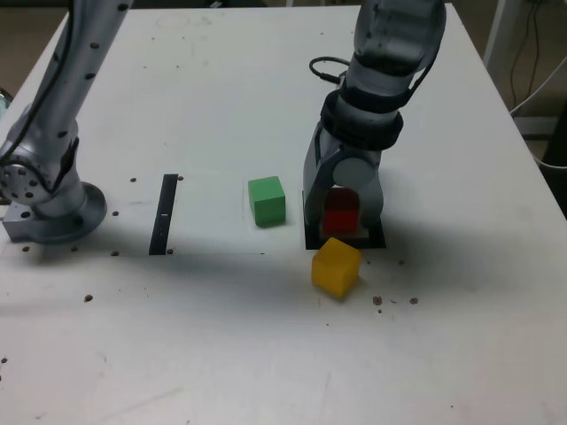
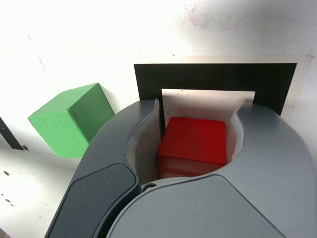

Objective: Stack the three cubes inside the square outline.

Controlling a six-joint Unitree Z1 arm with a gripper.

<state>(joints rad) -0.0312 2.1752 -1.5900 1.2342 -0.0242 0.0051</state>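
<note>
The red cube (image 1: pixel 341 212) (image 2: pixel 195 144) sits low between the jaws of my gripper (image 1: pixel 344 232) (image 2: pixel 200 106), which hug its two sides over the square outline (image 1: pixel 376 241) (image 2: pixel 213 77). The cube is over the outline's white centre; I cannot tell whether it touches the table. Just in front of the outline lies the yellow cube (image 1: pixel 337 266), turned at an angle and apart from the gripper. The green cube (image 1: pixel 267 200) (image 2: pixel 72 119) rests on the table to the exterior view's left of the gripper.
A straight narrow black strip (image 1: pixel 164 214) (image 2: pixel 10 134) lies further to the exterior view's left. The arm's base (image 1: pixel 44 204) stands at the left edge of the white table. Small dark specks dot the tabletop.
</note>
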